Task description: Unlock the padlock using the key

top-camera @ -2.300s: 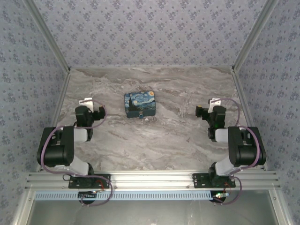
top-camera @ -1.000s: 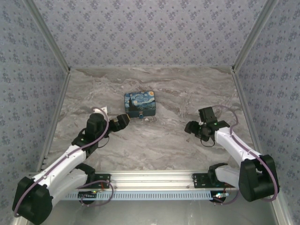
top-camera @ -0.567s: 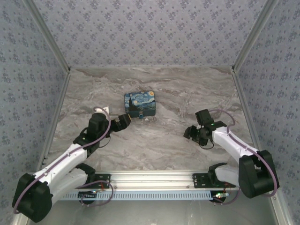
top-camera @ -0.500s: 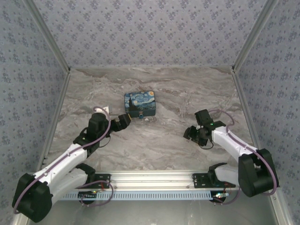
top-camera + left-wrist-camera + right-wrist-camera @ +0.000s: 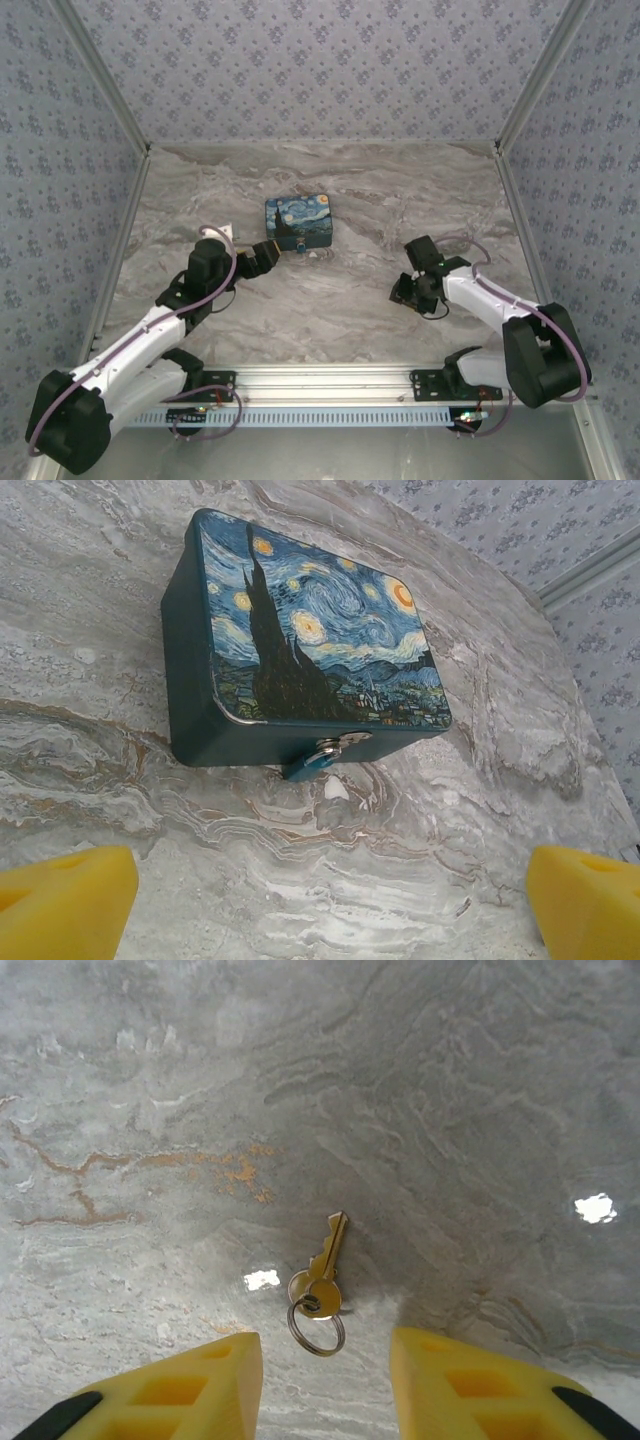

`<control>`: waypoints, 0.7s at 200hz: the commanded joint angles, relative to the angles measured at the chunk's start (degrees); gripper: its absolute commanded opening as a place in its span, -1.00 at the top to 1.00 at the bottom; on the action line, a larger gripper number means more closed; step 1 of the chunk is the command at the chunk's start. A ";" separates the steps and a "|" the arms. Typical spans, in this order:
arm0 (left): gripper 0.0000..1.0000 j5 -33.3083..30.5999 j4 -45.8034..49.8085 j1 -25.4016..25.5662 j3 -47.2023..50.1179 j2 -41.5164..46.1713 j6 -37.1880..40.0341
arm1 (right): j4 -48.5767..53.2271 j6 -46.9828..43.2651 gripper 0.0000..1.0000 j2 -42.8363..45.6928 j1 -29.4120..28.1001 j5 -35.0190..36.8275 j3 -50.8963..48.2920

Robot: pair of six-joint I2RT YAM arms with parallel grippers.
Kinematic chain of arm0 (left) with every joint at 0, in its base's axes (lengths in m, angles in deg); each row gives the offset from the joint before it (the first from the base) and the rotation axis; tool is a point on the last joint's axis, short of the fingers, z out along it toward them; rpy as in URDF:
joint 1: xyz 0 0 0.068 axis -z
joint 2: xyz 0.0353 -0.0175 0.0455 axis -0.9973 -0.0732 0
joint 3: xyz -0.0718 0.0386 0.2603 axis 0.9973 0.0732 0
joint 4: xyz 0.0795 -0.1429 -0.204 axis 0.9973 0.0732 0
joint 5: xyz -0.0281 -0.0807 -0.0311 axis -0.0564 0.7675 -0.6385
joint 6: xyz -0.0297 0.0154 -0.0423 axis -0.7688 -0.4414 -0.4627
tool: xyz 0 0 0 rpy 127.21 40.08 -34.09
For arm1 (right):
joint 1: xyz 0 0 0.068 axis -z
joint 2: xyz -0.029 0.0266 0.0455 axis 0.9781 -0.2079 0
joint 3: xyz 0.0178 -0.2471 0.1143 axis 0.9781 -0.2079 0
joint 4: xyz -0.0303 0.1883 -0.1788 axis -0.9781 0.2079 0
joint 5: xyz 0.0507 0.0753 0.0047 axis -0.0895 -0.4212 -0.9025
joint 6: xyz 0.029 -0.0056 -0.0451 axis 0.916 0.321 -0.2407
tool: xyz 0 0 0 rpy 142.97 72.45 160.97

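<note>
- The box (image 5: 310, 640), its lid painted with a blue-and-yellow starry sky, sits shut on the marble tabletop (image 5: 330, 310), left of centre and closer to the far edge than to the near one.
- The padlock (image 5: 312, 760) hangs at the clasp on the box's front wall (a small bluish body under a silvery piece). It is too small to tell how its shackle stands.
- The left gripper (image 5: 325, 900) is spread wide and holds nothing. Its yellow fingertips (image 5: 65, 900) sit at either side of the wrist view, facing the box's front wall and apart from it.
- The key (image 5: 325, 1260), brass-coloured with a wire ring (image 5: 316, 1330) through its head, lies flat on bare tabletop on the right half, well apart from the box.
- The right gripper (image 5: 325, 1380) is open and empty, low over the tabletop. The ring lies at the mouth of the gap between its fingertips, and the key's shaft points away from them.
</note>
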 commanded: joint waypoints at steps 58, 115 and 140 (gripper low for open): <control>-0.99 -0.36 0.34 0.29 -2.89 0.84 1.11 | 1.98 -0.59 0.40 -4.32 -1.93 3.76 3.94; -0.99 -0.32 0.67 0.31 -3.31 0.85 1.27 | 1.47 -1.53 0.55 -6.87 -2.39 4.38 3.79; -0.99 -0.32 1.00 0.29 -3.60 0.84 1.37 | 1.29 -1.63 0.63 -7.19 -2.56 4.99 3.53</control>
